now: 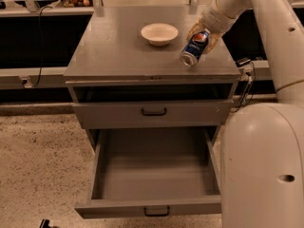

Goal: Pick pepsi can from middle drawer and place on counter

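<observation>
Currently gripper [202,34] opening around pepsi can [194,48], tilted, over right side of counter [118,51] near bowl [159,33], middle drawer [152,172] empty below; best to right the can, lower until base sits flat, then release

The white arm [279,37] rises from a bulky rounded segment [261,165] at 4 o'clock, runs up the right edge and bends near 1 o'clock. From there the forearm [229,4] slants down toward 7 o'clock. At its tip, about 2 o'clock from centre, the gripper [203,36] has its tan fingers [212,38] opening around the tilted pepsi can [194,49]
</observation>
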You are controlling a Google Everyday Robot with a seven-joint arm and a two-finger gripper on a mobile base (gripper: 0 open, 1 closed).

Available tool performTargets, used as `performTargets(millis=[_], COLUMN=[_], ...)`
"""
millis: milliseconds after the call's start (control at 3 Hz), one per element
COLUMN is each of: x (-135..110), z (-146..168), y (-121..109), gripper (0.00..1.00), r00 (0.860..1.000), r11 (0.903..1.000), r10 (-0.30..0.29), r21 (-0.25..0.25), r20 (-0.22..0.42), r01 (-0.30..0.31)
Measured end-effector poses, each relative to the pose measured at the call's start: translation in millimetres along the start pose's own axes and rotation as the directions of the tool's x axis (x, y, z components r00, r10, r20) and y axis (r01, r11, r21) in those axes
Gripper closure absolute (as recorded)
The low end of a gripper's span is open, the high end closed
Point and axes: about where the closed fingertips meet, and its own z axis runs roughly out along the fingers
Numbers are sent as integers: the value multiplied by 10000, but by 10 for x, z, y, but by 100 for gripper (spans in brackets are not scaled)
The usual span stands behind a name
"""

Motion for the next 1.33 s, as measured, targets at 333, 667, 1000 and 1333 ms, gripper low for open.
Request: performTargets(millis=[333, 667, 1000, 1333], x=[23, 35, 43, 48], z=[176, 214, 268, 304], y=[20, 3, -15, -25], gripper=[58, 36, 11, 0], r00=[9992, 9993, 9993, 9993], r11=[9993, 9994, 9994, 9994], r10=[360, 340, 334, 328], r21=[-75, -25, 17, 42], r20=[188, 161, 156, 153], r01=[-359, -340, -335, -329])
